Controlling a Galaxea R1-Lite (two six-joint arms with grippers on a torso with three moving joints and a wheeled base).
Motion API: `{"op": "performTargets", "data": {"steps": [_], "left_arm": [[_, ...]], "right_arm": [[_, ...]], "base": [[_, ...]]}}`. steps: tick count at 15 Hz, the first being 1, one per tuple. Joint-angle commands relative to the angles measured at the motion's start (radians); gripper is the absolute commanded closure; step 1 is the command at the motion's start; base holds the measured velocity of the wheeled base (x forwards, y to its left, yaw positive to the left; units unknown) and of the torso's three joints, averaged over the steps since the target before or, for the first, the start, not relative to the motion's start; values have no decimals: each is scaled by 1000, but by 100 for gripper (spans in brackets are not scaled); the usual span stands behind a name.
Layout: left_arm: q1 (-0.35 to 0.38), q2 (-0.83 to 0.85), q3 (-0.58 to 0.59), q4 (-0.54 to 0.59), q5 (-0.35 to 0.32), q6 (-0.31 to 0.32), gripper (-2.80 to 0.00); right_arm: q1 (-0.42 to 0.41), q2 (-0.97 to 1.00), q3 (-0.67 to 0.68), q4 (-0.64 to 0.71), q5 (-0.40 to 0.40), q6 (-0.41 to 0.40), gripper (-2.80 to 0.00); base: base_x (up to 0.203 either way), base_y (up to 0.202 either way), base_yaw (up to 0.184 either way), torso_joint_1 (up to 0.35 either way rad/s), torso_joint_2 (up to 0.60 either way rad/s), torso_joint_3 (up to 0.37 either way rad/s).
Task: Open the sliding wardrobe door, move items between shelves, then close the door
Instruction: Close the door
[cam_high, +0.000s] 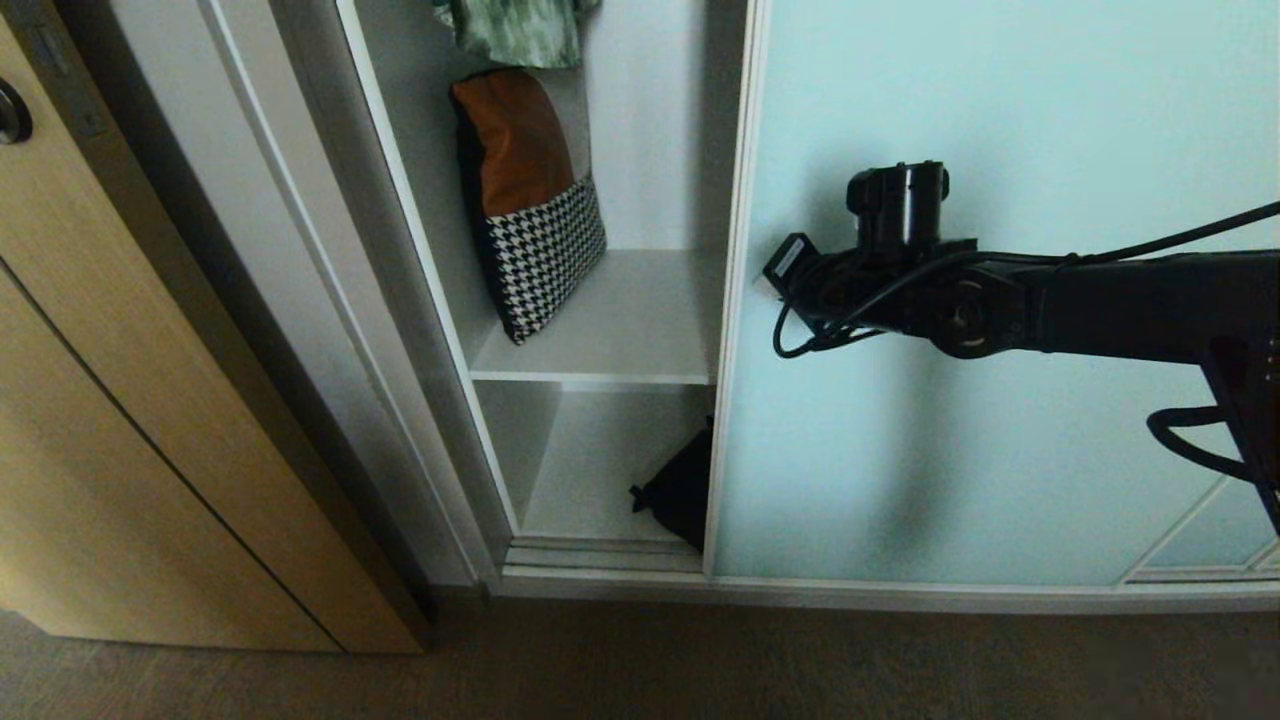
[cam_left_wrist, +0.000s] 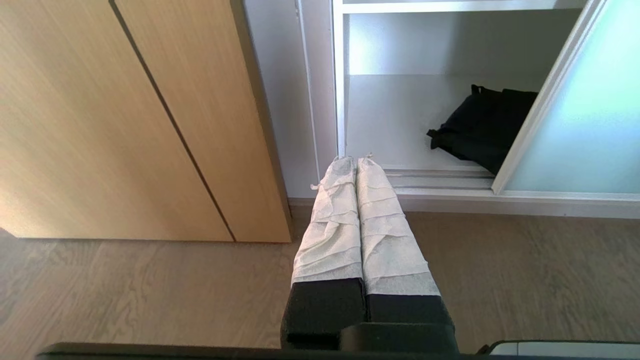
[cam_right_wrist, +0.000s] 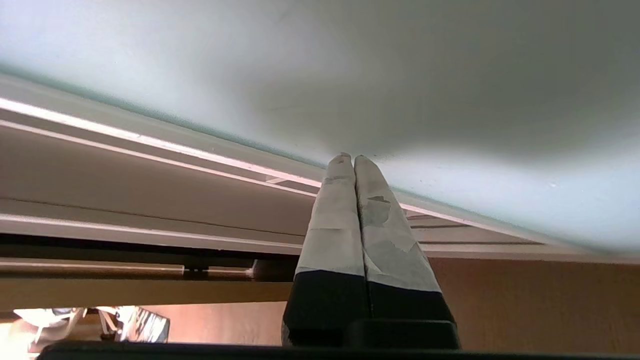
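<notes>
- Wardrobe stands partly open: the sliding wardrobe door (cam_high: 1000, 200), a pale aqua frosted panel in a thin silver frame, covers the right side, and a narrow gap on the left shows the inside.
- Two white shelves are seen in that gap, an upper shelf (cam_high: 620, 330) and a bottom shelf (cam_high: 600, 470) just above the door track.
- On the bottom shelf lies the black bag (cam_high: 685, 495), slumped against the door's left edge and partly hidden behind it; the left wrist view shows it (cam_left_wrist: 487, 127) in the same corner.
- A brown-and-houndstooth cushion (cam_high: 530, 200) leans upright on the upper shelf, with a green patterned garment (cam_high: 520, 30) hanging above it.
- The right arm reaches across in front of the glass; its pincer (cam_right_wrist: 354, 162) is clenched, the taped fingers pressed together with nothing between them, tips at or almost at the glass near the frame.
- The left pincer (cam_left_wrist: 356, 162) is also clenched and empty, low over the floor (cam_left_wrist: 150, 290), pointing at the wardrobe's bottom corner.
- A light wood-grain door (cam_high: 150, 400) with a dark groove stands to the left.
</notes>
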Motion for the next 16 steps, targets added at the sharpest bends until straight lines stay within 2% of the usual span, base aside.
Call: {"op": "performTargets", "data": {"steps": [1, 6, 16], "left_arm": [[1, 0, 0, 0, 0, 0, 0], [0, 1, 0, 0, 0, 0, 0], [1, 1, 0, 0, 0, 0, 0]], "right_arm": [[5, 10, 0, -17, 6, 2, 0], [22, 48, -1, -58, 21, -26, 0], [109, 80, -3, -79, 42, -101, 0]], "base": [[0, 0, 0, 0, 0, 0], [0, 0, 0, 0, 0, 0], [0, 0, 0, 0, 0, 0]]}}
